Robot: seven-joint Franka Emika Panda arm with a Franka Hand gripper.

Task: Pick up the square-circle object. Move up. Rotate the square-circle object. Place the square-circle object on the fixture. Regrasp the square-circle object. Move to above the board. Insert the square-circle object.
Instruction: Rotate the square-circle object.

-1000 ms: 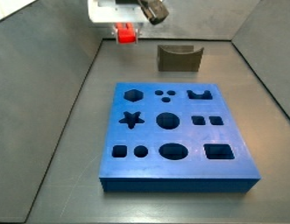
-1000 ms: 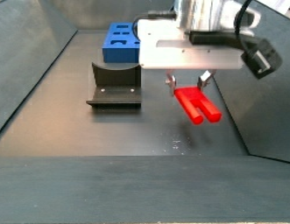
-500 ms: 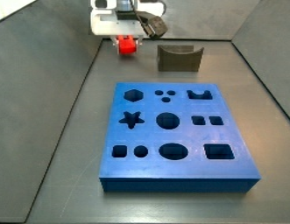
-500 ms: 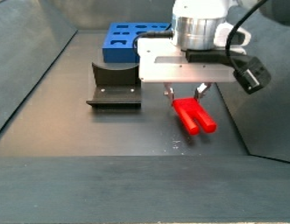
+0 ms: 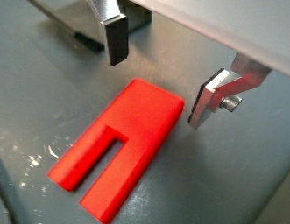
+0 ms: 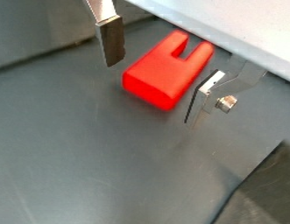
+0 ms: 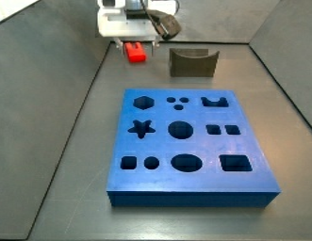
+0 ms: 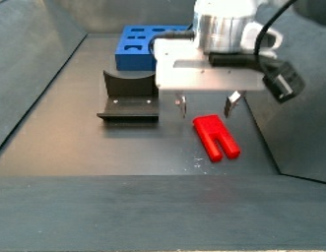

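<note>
Lying flat on the dark grey floor, the square-circle object [image 8: 217, 137], a small bright red plastic block with two short legs, rests free of the tool. Above its solid end hangs the gripper [image 8: 205, 99], spread open and released, its flat silver fingers [image 5: 113, 37] with dark pads on either side of the block without touching it in both wrist views [image 6: 171, 69]. Near the back edge of the floor in a side view, the red block [image 7: 137, 52] sits beside the fixture [image 7: 192, 62], a small olive-brown holder with a U-shaped notch. Well apart, the board [image 7: 189, 143], a large blue slab with shaped holes, lies flat.
</note>
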